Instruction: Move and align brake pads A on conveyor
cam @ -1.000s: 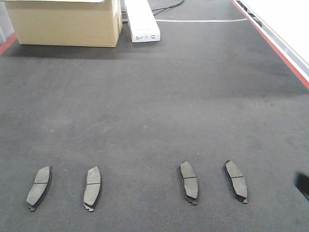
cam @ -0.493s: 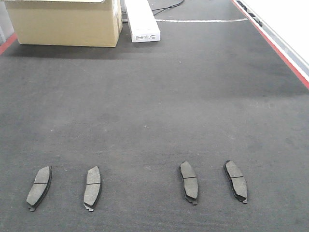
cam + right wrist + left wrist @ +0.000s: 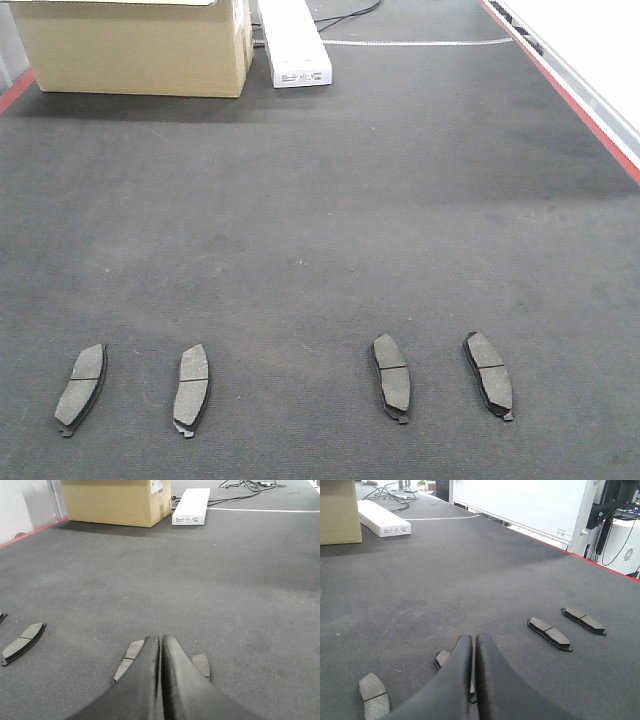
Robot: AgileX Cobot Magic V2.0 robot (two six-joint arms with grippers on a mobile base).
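The conveyor (image 3: 330, 200) fills the front view, a dark felt-like belt edged in red, with a cardboard box (image 3: 135, 45) and a white carton (image 3: 293, 42) standing at its far end. Near the front edge the four pads are laid in a row, all lengthwise: pad one (image 3: 80, 388) and pad two (image 3: 191, 389) as a left pair, pad three (image 3: 392, 376) and pad four (image 3: 489, 374) as a right pair, with a wider gap between the pairs and a slight tilt in each. Each pad is seen as a flat grey curved oblong with a thin cross groove and a darker backing plate. The left gripper (image 3: 472, 642) is held up clear of the left pair with its fingers pressed together and nothing between them; the right gripper (image 3: 161, 644) is likewise closed and empty clear of the right pair. The placing appears largely done, and the aligning step is judged to be over. The arms make no further nudges to square the tilts and even the spacing.
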